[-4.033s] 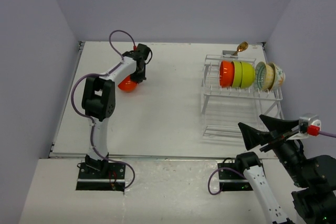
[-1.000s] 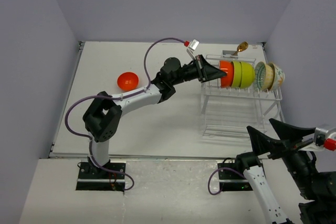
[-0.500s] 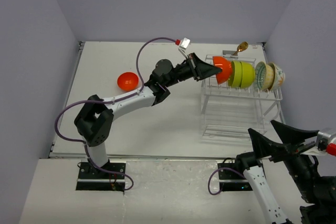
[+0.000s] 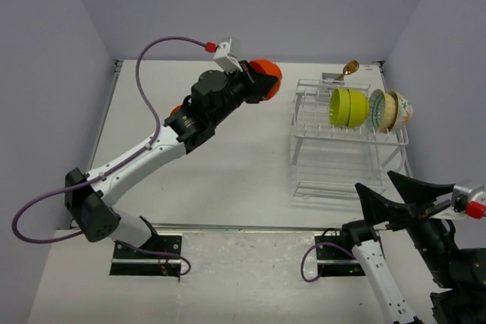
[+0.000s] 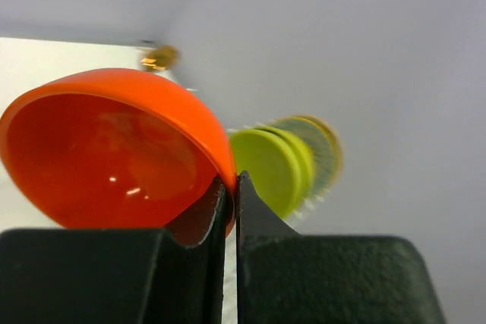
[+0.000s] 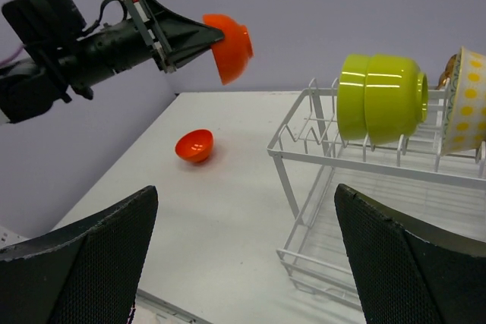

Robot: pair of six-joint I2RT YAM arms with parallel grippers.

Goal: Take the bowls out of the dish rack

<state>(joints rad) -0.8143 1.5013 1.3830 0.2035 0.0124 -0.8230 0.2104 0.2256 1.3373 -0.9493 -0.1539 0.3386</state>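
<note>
Left of dish rack (image 4: 345, 158): left claw (image 4: 254, 80) pinches orange bowl (image 4: 268, 73); second orange bowl (image 6: 194, 146) on desk (image 4: 228, 176); lime bowls (image 4: 348, 107), floral bowls (image 4: 392, 110) racked; right claw (image 4: 377, 191) agape.

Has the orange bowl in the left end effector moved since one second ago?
Yes. The orange bowl came out of the dish rack, leftward; the left end effector holds it.

Top camera high behind both arm bases (image 4: 148, 246), looking down over the table (image 4: 243, 180), left wrist camera tight against the raised orange bowl (image 5: 114, 149), right wrist camera low at the near edge, facing the dish rack (image 6: 380, 168), all three sharing that bowl and the lime-green bowls (image 4: 348, 107)
</note>
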